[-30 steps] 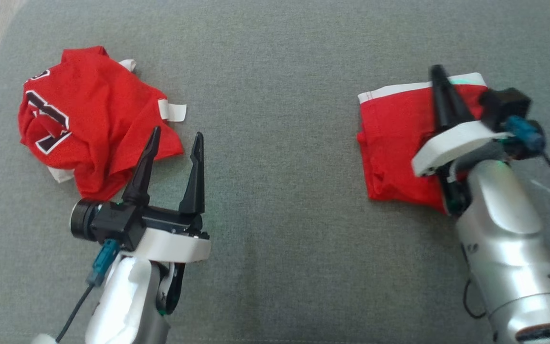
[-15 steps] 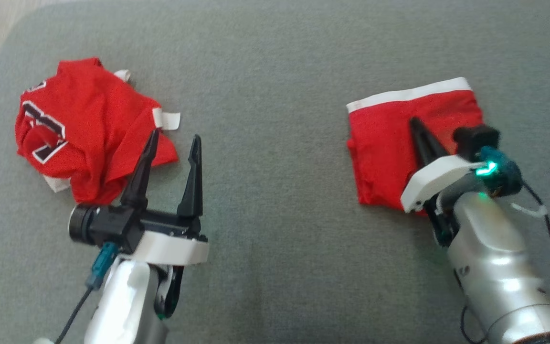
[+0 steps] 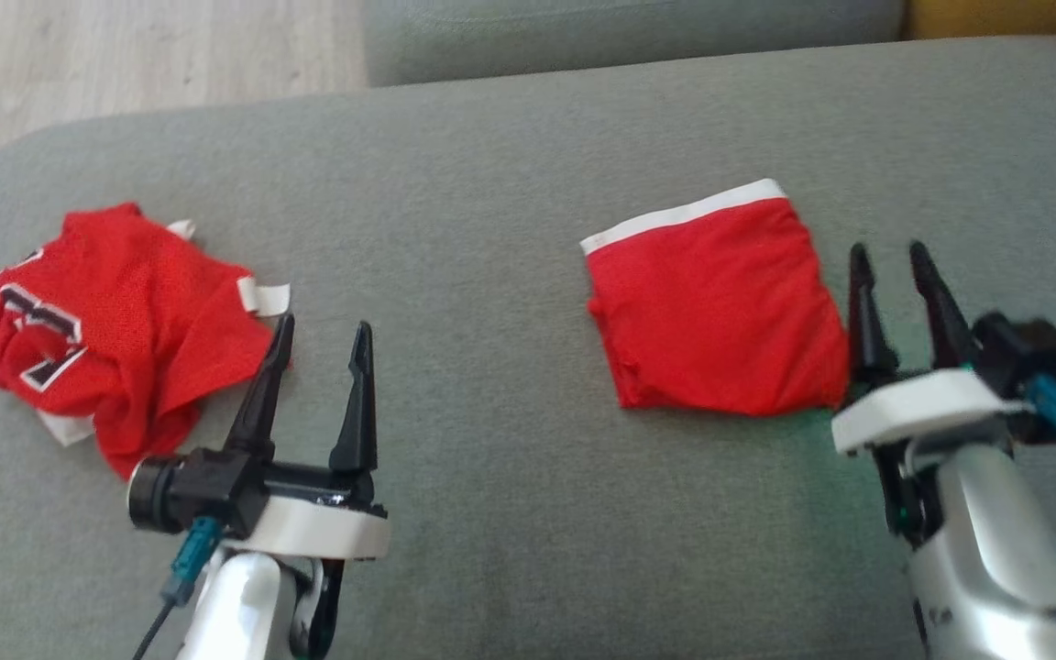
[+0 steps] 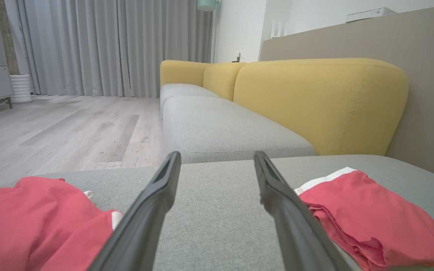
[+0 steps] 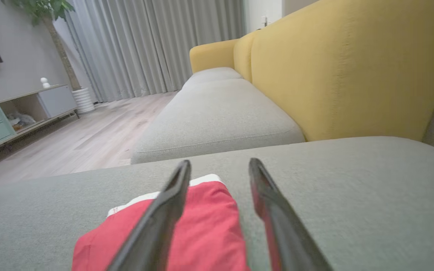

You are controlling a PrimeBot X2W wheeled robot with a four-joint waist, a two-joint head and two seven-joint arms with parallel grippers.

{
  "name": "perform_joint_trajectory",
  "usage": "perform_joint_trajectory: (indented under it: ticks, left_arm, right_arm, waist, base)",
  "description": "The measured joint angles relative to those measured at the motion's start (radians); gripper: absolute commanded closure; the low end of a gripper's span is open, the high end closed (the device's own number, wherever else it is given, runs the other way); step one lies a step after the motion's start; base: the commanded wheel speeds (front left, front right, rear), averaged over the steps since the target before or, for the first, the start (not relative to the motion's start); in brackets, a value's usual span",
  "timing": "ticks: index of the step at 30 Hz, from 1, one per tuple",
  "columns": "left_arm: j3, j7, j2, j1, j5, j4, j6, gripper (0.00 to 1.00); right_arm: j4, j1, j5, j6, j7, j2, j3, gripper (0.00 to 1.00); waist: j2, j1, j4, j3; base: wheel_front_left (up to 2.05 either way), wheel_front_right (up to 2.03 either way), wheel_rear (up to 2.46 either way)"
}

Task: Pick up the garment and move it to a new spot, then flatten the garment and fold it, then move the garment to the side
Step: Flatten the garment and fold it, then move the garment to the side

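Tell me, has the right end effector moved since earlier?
Yes: the right end effector withdrew from above the folded red garment to beside its right edge.

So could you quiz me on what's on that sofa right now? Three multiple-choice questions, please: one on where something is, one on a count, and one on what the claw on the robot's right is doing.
1. Where is the folded red garment?
A. on the floor
B. on the grey cushion, just left of the right claw
C. lifted in the air

2. How many red garments lie on the cushion?
A. one
B. two
C. four

3. The right claw's fingers are:
A. shut on the garment
B. shut on nothing
C. apart, holding nothing

Answers:
1 B, it lies flat on the cushion beside the claw.
2 B, the folded one plus a crumpled jersey at the left.
3 C, the head view shows bare cushion between the fingers.
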Motion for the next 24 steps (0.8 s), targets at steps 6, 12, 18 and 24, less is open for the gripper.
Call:
perform_joint_trajectory:
  ticks: [6,12,18,24]
  left_arm:
    - [0.007,0.0,0.0,0.015,0.0,0.022,-0.002,0.0]
    - [0.008,0.0,0.0,0.014,0.0,0.024,-0.003,0.0]
    - [0.004,0.0,0.0,0.008,0.0,0.022,-0.01,0.0]
    - [0.0,0.0,0.0,-0.038,0.011,0.021,-0.019,0.0]
  right_arm:
    - [-0.097,0.121,-0.021,0.0,0.0,0.002,0.001,0.0]
    - [-0.127,0.16,-0.012,0.0,0.0,0.01,0.0,0.0]
    - [-0.121,0.113,-0.018,0.0,0.002,0.01,-0.005,0.0]
    - [-0.048,-0.019,-0.024,0.0,0.077,0.01,-0.042,0.0]
  waist:
    - [0.0,0.0001,-0.024,-0.004]
    - [0.0,0.0001,-0.025,0.012]
    - [0.0,0.0002,-0.011,0.043]
    - [0.0,0.0003,0.019,0.091]
  base:
    - [0.0,0.0,0.0]
    - [0.0,0.0,0.0]
    - [0.0,0.0,0.0]
    - [0.0,0.0,0.0]
